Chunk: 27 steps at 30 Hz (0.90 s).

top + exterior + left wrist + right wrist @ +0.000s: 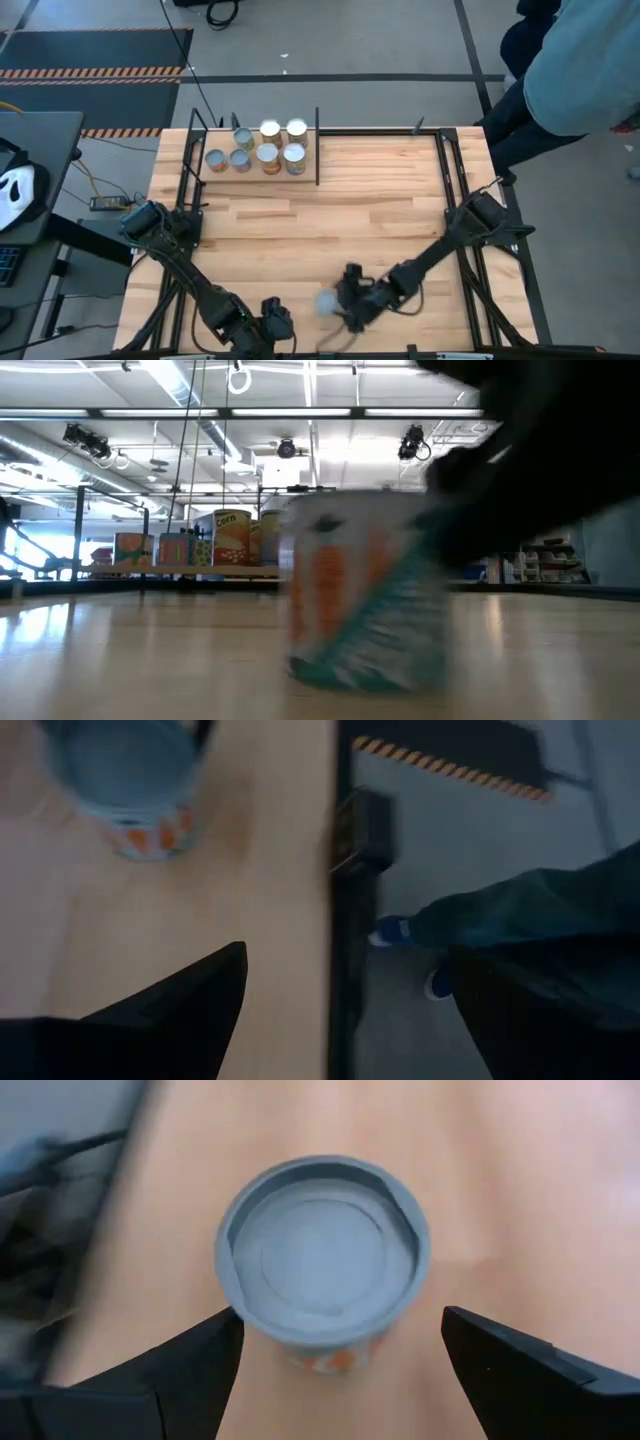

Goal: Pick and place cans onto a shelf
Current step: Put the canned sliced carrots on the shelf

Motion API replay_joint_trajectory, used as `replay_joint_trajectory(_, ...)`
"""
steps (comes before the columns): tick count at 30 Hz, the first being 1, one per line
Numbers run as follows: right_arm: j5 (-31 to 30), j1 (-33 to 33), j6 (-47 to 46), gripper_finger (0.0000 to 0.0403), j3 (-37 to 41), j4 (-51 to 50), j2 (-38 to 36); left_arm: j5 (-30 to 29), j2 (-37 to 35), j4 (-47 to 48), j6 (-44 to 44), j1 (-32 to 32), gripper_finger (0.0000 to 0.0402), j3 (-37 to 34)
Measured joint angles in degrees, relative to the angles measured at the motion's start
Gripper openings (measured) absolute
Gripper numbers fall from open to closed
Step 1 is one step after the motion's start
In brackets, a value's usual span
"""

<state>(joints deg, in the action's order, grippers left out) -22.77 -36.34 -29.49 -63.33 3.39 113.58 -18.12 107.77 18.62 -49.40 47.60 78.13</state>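
One can [327, 303], grey-topped with an orange and teal side, is held in my right gripper near the front edge; it also shows in the low view [365, 600]. My right gripper [345, 300] is just to the can's right, and its fingers [200, 1365] grip the can [325, 1265], one on each side. My left gripper [275, 322] is open and empty at the front edge, left of the can [125, 780]. Several more cans [268, 156] stand upright on the shelf [318, 145] at the far left.
A person [580, 60] stands beyond the table's far right corner. Legs and shoes [400, 930] show past the table's edge in the left wrist view. Black frame rods [447, 170] run along the table's sides. Bare wood lies between the shelf and the near can.
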Motion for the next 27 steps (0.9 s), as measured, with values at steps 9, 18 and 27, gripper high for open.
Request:
replay_joint_trajectory(9, 2.3, 9.4, 9.2, 0.0348, 0.0, -2.3, -6.7, -5.0, -0.5, 10.4, -6.9, -2.2, 0.0345, 0.0)
replay_joint_trajectory(18, 1.2, 8.4, 9.1, 0.0348, 0.1, -22.7, -25.3, 1.6, -0.9, 22.4, -6.1, -9.1, 0.0347, 0.0)
replay_joint_trajectory(27, -4.7, 7.7, 3.6, 0.0348, 0.1, -31.4, -36.9, 4.3, 4.0, 20.7, 0.2, -9.6, 0.0323, -0.8)
